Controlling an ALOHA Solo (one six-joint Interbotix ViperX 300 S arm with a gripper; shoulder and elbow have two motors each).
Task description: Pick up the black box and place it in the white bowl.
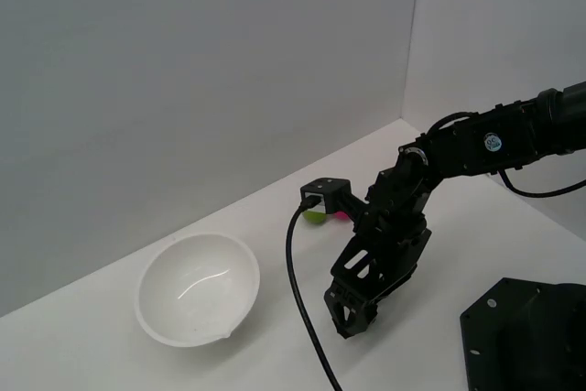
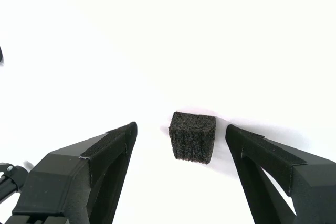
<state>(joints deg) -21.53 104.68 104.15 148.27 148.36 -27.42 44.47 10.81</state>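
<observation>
Exterior view: even, soft light, walls grey-dim, faint shadows. Glare streak inside white bowl [image 1: 198, 288]. Wrist view: table [image 2: 168, 40] blown out to near pure white, weak shadow beside black box [image 2: 192, 137]. Box texture sharp; near fingers [image 2: 79, 174] slightly soft.

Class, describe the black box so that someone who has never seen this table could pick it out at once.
Start at the big white bowl on the white table, then move toward the exterior view's right to the black gripper pointing down at the table. In the wrist view, the black box sits on the table between the open jaws, closer to one of them. It is a small, rough, matte black cube, unlike the smooth, glossy bowl.
</observation>
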